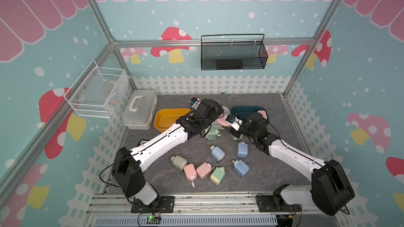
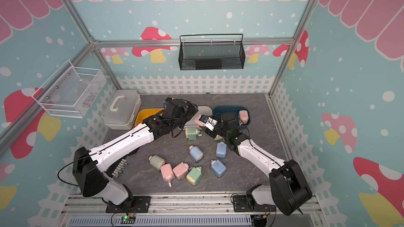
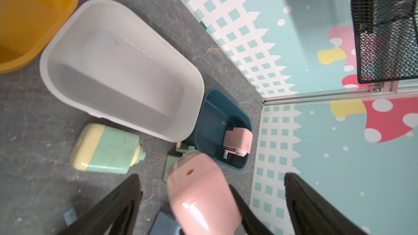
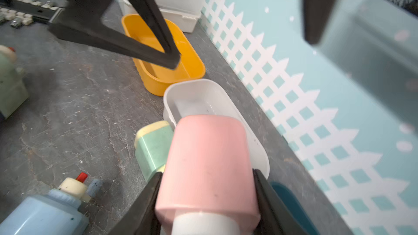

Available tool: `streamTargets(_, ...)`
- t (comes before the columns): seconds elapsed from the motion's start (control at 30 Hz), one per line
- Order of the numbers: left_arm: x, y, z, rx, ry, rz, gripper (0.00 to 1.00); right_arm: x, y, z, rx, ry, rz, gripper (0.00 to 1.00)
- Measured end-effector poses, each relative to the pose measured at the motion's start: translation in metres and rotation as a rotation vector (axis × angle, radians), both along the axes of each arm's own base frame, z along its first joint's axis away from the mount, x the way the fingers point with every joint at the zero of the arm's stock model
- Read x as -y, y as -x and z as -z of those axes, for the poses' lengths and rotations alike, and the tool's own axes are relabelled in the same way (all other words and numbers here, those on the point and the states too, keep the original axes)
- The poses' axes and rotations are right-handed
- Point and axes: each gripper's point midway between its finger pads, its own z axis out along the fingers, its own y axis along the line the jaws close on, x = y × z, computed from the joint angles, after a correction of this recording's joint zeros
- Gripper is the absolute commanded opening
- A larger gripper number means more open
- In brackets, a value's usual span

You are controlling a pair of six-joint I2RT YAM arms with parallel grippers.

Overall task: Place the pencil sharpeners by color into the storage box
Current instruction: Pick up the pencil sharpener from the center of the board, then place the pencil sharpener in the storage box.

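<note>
My right gripper (image 4: 207, 172) is shut on a pink pencil sharpener (image 4: 208, 161), held in the air over the near end of the white bin (image 4: 194, 96). Spread wide around that pink sharpener (image 3: 201, 195) without touching it, my left gripper (image 3: 211, 175) is open. In both top views the two wrists meet above the bins, and the held pink sharpener (image 1: 222, 121) shows between them. The dark blue bin (image 1: 247, 109) holds another pink sharpener (image 1: 262, 113). The yellow bin (image 1: 166, 119) is empty. Several sharpeners lie on the table, among them green (image 1: 212, 133), blue (image 1: 218, 153) and pink (image 1: 204, 170).
A translucent lidded case (image 1: 140, 112) stands left of the yellow bin. A white wire basket (image 1: 96, 92) hangs on the left wall and a black mesh basket (image 1: 232, 55) on the back wall. A picket-fence wall runs close behind the bins.
</note>
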Motion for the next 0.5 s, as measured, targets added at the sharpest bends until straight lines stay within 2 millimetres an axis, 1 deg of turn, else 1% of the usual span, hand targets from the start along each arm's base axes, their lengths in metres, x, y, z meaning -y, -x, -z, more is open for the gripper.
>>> streamTargets(0.17,-0.018,-0.014,0.026,0.046,-0.035,0.058,0.99,0.038,-0.024,0.005,-0.119,-0.104,0.174,0.00)
streamTargets(0.23,-0.023,-0.018,0.031,0.048,-0.068,0.069,0.98,0.054,-0.031,0.008,-0.170,-0.145,0.242,0.00)
streamTargets(0.37,-0.016,-0.024,0.036,0.056,-0.141,0.116,0.98,0.081,-0.042,0.014,-0.269,-0.201,0.372,0.00)
streamTargets(0.5,-0.006,-0.032,0.050,0.036,-0.206,0.169,0.98,0.093,-0.052,0.014,-0.311,-0.237,0.473,0.00)
